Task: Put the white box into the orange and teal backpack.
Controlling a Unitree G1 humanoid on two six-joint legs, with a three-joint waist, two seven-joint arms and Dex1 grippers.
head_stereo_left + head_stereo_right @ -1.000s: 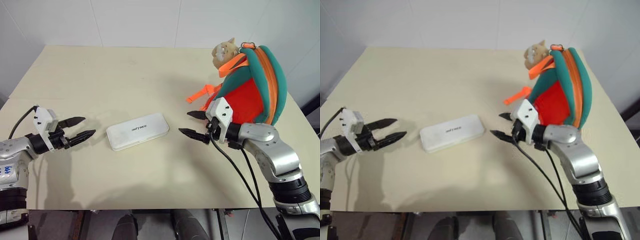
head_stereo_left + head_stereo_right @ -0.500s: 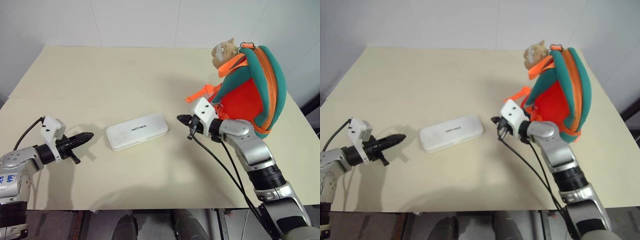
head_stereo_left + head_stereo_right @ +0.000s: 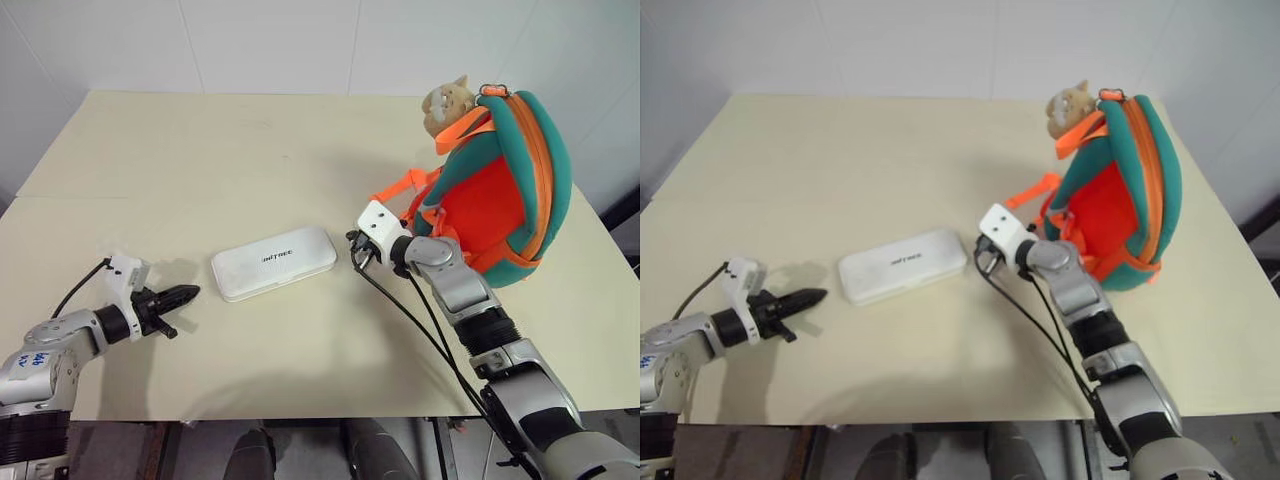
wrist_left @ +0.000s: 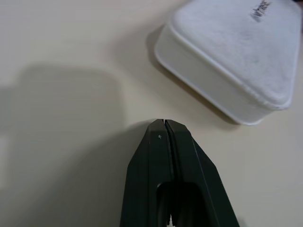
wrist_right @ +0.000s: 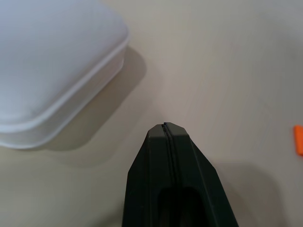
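White box (image 3: pixel 275 262) looks rigid, smooth, probably light (slippery shell); squeeze its short ends at 3 and 9 o'clock. Left tool (image 3: pixel 190 292) and right tool (image 3: pixel 352 240) pressed together, empty.

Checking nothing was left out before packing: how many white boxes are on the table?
1. The white box lies flat near the table's middle, between the shut left claw and shut right claw, touching neither. The orange and teal backpack might hide others.
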